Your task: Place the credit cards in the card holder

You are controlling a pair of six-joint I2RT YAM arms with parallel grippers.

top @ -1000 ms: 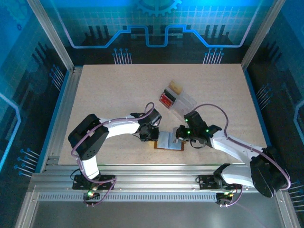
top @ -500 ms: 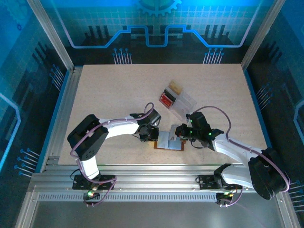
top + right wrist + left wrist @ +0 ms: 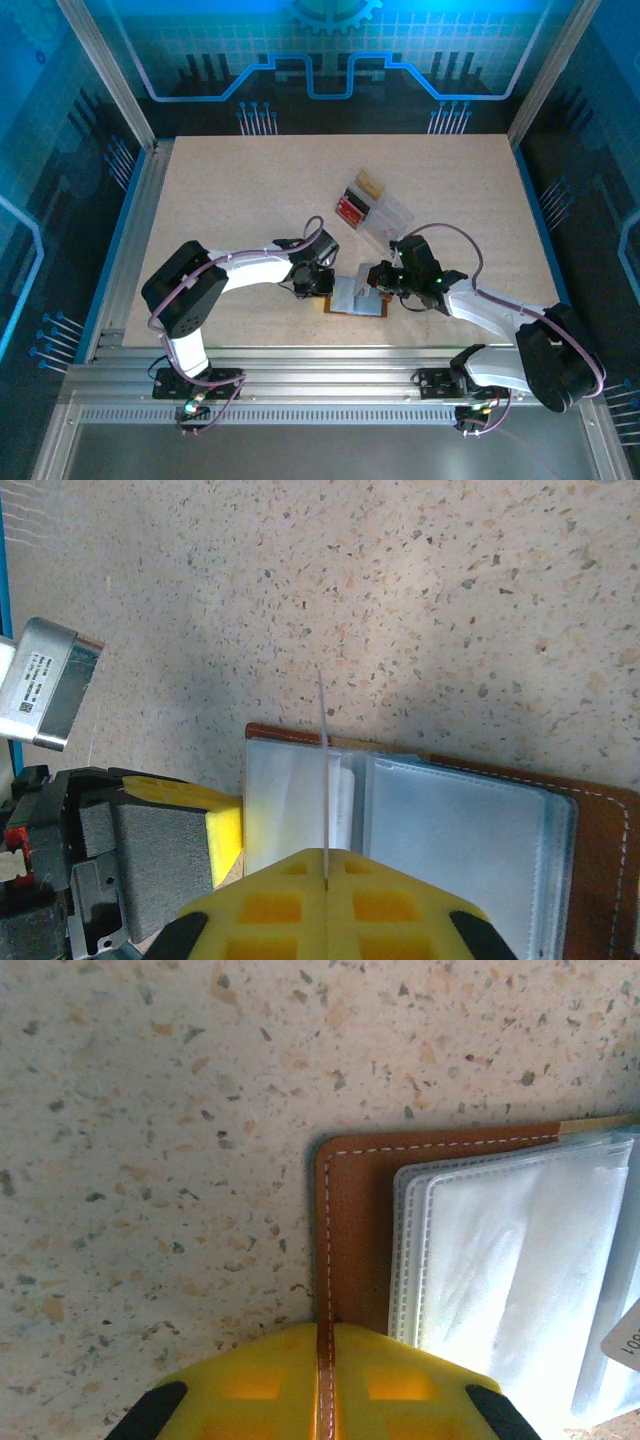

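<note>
Left gripper (image 3: 320, 284), seen from above, clamps the left edge of the open holder (image 3: 354, 298), which lies near the middle of the table (image 3: 230, 200), at its near side. Right gripper (image 3: 379, 282) hangs over the holder's right half.

Left wrist: yellow fingers (image 3: 250, 1380) are pressed together on brown leather with white stitching, with pale clear sleeves (image 3: 500, 1250) beside it.

Right wrist: the right gripper pinches a thin card (image 3: 323, 750), seen edge-on and upright above the sleeves. I cannot tell its colour.

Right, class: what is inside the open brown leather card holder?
Clear stitched plastic sleeves fill the leather holder. The right claw holds a thin card edge-on over them. Glare hides whether any sleeve holds a card.
</note>
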